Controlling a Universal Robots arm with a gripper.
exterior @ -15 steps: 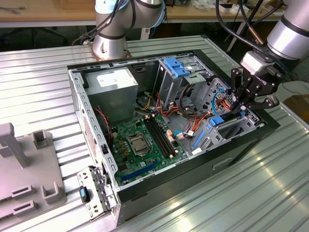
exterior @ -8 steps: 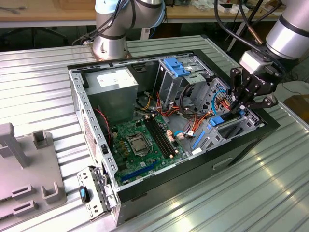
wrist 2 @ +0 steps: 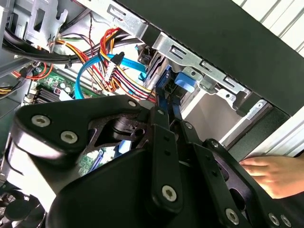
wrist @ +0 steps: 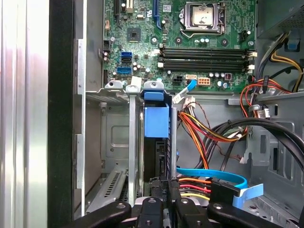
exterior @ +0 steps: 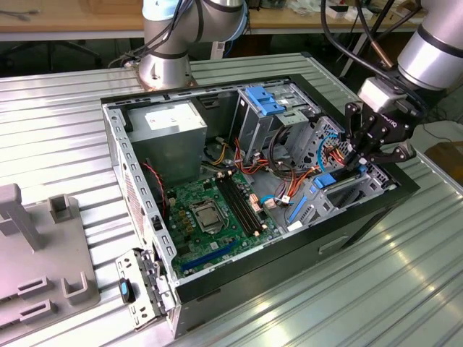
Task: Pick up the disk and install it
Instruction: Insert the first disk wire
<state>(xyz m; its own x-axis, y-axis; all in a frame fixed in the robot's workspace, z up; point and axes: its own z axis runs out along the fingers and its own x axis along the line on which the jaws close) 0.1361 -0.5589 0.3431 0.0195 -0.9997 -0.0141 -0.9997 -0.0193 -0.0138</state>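
Observation:
The disk, a dark drive body in a bright blue carrier, stands on edge in a slot of the metal drive cage at the computer case's front corner. In the exterior view the disk shows as a blue tab in the cage, on the view's right. My gripper hangs directly over it. In both wrist views the black fingers come together on the disk's upper edge, and the gripper pinches the blue rail. The carrier's blue end sits against the cage.
The open case lies on a ribbed metal table, showing a green motherboard, a power supply and coloured cable bundles beside the slot. A person's hand rests beside the case. A grey fixture stands on the exterior view's left.

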